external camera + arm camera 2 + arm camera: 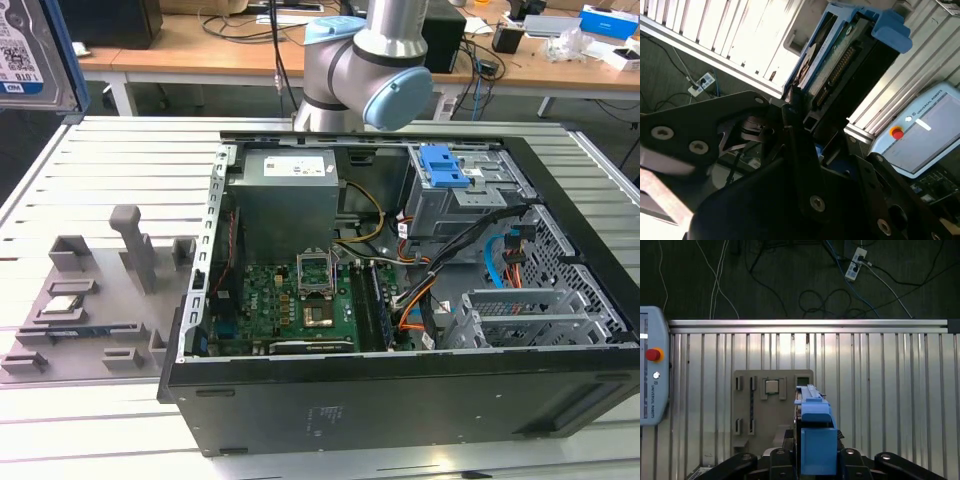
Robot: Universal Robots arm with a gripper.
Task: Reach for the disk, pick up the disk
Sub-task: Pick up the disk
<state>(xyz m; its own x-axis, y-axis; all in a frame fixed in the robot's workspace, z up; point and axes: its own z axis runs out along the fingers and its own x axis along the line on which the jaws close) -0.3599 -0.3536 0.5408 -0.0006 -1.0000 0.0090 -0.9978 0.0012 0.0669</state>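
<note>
the gripper [814,447] is clamped on the disk [812,407], with the blue bracket between its jaws, holding it on edge high over the grey fixture [772,410] on the table [880,390]. the reach seems done and the pick-up looks all but complete; any further move calls for a firm, steady grip

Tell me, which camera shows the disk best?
The second wrist view: the disk shows its long edge, connector and blue frame, clamped in the gripper. The first wrist view shows the disk end-on, mostly blue frame. The exterior view's left edge cuts off its labelled face.
</note>
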